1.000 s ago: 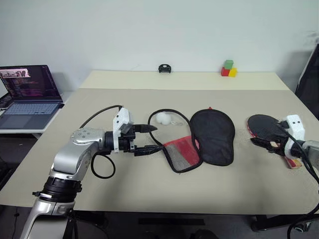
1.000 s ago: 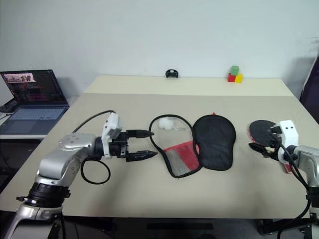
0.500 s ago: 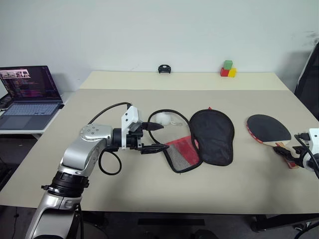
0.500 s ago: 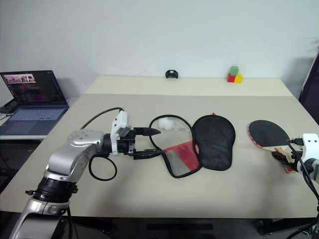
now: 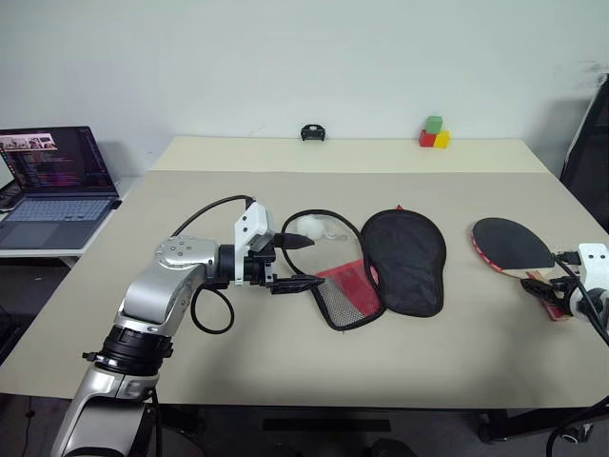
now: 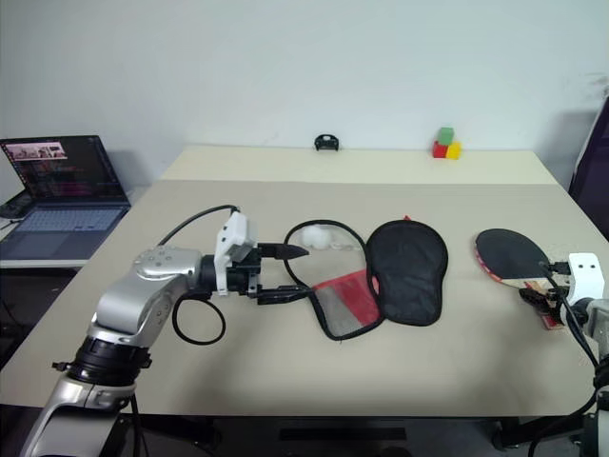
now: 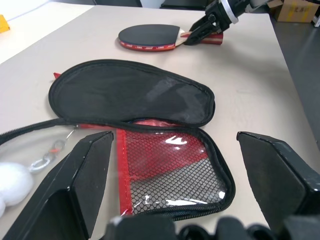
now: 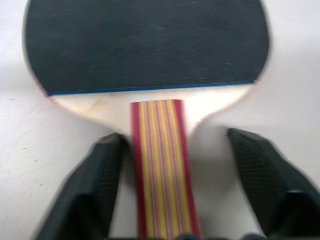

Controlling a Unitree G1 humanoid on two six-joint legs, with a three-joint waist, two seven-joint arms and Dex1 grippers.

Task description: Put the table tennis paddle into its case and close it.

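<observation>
The left gripper (image 5: 297, 261) hovers with its two black fingers spread wide, holding nothing, just beside the open mouth of the paddle-shaped black fabric zip case (image 5: 404, 261), whose red lower part with the black mesh pocket (image 7: 170, 172) lies unzipped. The right gripper (image 8: 177, 195) straddles the striped wooden handle of the round black-rubber table tennis paddle (image 5: 515, 245); one finger (image 8: 100, 185) touches the handle's side, the other (image 8: 262, 175) stands apart from it, so the paddle is not pinched. The paddle lies flat near the right edge, well apart from the case.

Everything rests on a beige table (image 5: 285, 371) before a white wall, with an open laptop (image 5: 52, 181) on a side desk and coloured blocks (image 5: 431, 133) at the far edge.

A second ago the right gripper was over the blade; it has since drawn back to the handle.
</observation>
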